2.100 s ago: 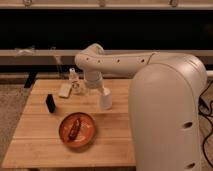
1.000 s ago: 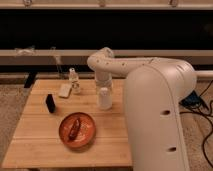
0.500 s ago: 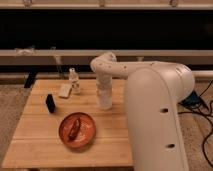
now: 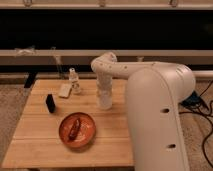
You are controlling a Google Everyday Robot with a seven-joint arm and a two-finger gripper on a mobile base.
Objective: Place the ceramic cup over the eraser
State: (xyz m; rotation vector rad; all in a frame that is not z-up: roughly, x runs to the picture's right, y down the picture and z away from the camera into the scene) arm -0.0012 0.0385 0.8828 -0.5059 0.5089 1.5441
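1. Dark panels crossed by pale horizontal rails fill the background, and a carpeted floor runs beneath them.
2. A wooden worktop point(image 4: 45, 150) of light slats stands in front, its right end hidden behind the robot's large white body point(image 4: 160, 120).
3. The white arm point(image 4: 107, 67) rises from that body, bends over the far half of the worktop and points straight down.
4. The gripper point(image 4: 104, 93) sits at the arm's lower end, right on top of the cup point(image 4: 105, 103); white blends with white there, so whether it is clamped on the cup or apart from it cannot be told.
5. The cup is upright with its base on the wood, in the far half of the worktop and just left of the robot's body.
6. The eraser point(image 4: 50, 103) stands upright near the left edge, about level with the cup and well apart from it, with bare wood between them.
7. A beige slab point(image 4: 65, 90) lies flat near the far edge, just behind and to the right of the eraser.
8. A small clear bottle point(image 4: 75, 81) stands upright beside the slab, closer to the far edge.
9. An orange bowl point(image 4: 85, 139) rests between the eraser and the cup but nearer the near edge, holding a dark brown item point(image 4: 75, 129) whose kind cannot be made out.
10. Dark cables point(image 4: 202, 107) trail over the floor beyond the robot on the right.
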